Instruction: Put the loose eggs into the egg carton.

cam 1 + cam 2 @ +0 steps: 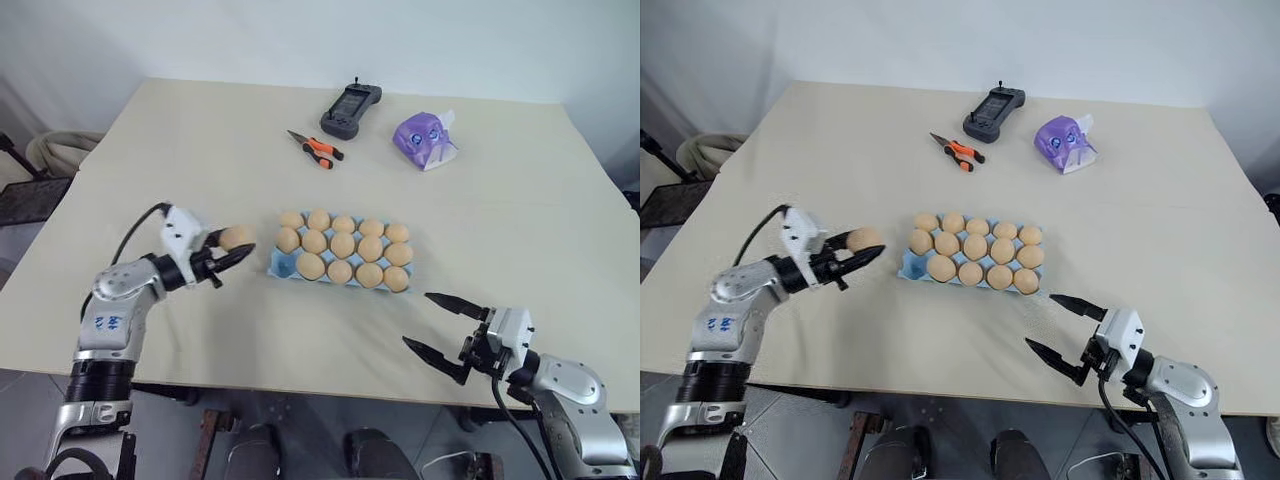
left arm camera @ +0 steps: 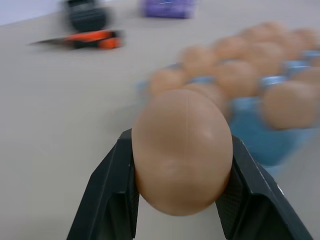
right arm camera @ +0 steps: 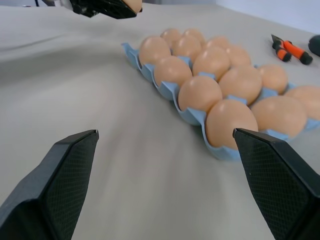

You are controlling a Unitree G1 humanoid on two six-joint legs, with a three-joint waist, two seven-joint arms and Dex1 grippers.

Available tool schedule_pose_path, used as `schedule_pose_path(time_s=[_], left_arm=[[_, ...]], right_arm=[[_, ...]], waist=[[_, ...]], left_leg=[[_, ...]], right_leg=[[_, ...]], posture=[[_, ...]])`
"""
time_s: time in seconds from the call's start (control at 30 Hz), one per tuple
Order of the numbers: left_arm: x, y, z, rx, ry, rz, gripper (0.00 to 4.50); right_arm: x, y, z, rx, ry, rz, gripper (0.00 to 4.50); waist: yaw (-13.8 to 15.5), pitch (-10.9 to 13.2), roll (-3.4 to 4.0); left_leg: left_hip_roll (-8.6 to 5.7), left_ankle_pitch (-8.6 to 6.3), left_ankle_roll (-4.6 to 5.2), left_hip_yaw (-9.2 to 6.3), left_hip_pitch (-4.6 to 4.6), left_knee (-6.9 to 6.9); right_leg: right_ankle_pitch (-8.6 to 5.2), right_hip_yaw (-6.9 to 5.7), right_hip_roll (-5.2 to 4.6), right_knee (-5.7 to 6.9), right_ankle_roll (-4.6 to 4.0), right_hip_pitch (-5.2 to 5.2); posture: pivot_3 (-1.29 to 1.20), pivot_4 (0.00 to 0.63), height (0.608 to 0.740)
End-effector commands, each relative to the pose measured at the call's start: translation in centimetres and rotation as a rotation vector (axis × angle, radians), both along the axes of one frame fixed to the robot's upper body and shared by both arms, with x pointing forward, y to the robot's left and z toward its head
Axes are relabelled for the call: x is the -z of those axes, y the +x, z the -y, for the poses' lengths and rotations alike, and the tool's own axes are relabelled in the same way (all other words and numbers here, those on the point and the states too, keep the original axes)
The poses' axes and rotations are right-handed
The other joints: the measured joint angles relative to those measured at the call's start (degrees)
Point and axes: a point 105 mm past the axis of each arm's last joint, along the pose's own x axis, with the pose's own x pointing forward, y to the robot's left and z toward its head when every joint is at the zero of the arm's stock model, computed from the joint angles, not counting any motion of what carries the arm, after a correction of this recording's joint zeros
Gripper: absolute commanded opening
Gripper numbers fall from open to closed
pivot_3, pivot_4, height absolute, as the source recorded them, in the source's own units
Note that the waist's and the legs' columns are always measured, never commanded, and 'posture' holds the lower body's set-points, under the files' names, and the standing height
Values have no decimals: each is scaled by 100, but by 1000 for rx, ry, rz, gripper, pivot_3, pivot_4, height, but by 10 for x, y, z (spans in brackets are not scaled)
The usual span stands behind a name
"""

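My left gripper (image 1: pixel 240 246) is shut on one tan-brown loose egg (image 1: pixel 236 237), held well above the table to the left of the egg carton (image 1: pixel 279 266). In the left wrist view the egg (image 2: pixel 182 150) sits squeezed between both black fingers (image 2: pixel 112 195). The light blue carton holds several eggs (image 1: pixel 343 245); its front-left cup shows bare blue. My right gripper (image 1: pixel 417 319) is open with nothing in it, near the table's front edge, to the right of and in front of the carton (image 3: pixel 131 52).
Orange-handled pliers (image 1: pixel 316 150), a black handheld controller (image 1: pixel 351 110) and a purple packet (image 1: pixel 425 140) lie at the far side of the beige table (image 1: pixel 180 160). The table's front edge runs just below my right gripper.
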Motion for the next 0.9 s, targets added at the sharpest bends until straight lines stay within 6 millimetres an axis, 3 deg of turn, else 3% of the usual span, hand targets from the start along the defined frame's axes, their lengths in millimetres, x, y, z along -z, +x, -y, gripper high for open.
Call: schedule_pose_path(time_s=[0.03,0.13,0.27,0.3,0.53,0.77,0.9], left_arm=[[0,-4,33,159,51,7,1735],[7,-2,44,201,62,-14,1735],[18,0,40,195,96,-39,1735],[19,0,38,188,94,-37,2298],[17,0,21,132,87,-15,4434],[7,-9,2,87,53,47,4473],[6,-35,-41,37,72,58,4473]], right_arm=[[-12,-2,8,39,-13,56,4500],[-14,-6,9,61,-10,61,4500],[-14,-10,9,85,-8,61,4500],[-14,-10,9,88,-7,61,4500],[-16,-8,8,78,-4,65,4500],[-19,0,8,45,-10,69,4500],[-21,1,13,11,-42,59,4500]], waist=[[12,0,0],[6,0,1],[-29,-2,4],[-33,-4,7],[-60,-4,7],[-74,-3,7],[-110,-3,8]], left_leg=[[-3,1,1,0,1,0],[-4,1,1,-1,1,0],[17,-1,-9,-4,1,-1],[20,0,-11,-5,2,-1],[24,1,-12,-7,3,2],[33,2,-12,-7,4,-1],[39,1,-11,0,4,-6]], right_leg=[[0,1,1,1,1,0],[1,5,10,0,1,-1],[-1,16,45,0,-3,-5],[-1,20,48,1,-4,-5],[-1,21,43,8,-4,-3],[-1,21,47,10,-4,-5],[-1,25,42,4,-4,-6]], posture=[[0,150,740],[0,150,740],[0,150,740],[0,150,740],[0,150,740],[0,150,740],[0,150,740]])
